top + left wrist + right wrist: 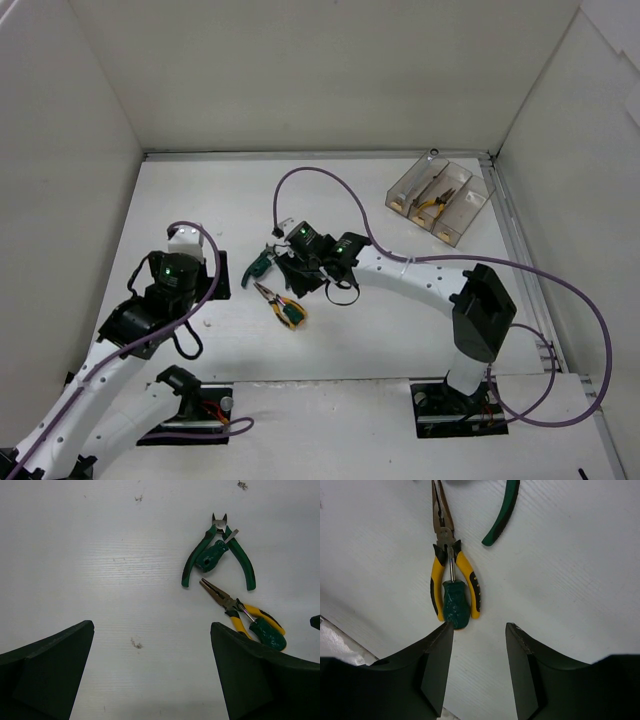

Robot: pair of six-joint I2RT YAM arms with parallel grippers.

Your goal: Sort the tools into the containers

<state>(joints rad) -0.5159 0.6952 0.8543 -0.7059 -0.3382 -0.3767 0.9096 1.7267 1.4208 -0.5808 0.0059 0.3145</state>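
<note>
white right arm [420,272] reaches left across the white walled table [400,335], right gripper [477,625] spread empty near yellow-handled pliers [442,527]; left gripper [152,625] spread too.

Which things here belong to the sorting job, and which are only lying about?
Job: green-handled cutters, stubby screwdriver between their handles, yellow-handled pliers, green screwdriver between their handles, tray, orange-handled pliers inside it.
Lying about: purple cable, dark specks.
</note>
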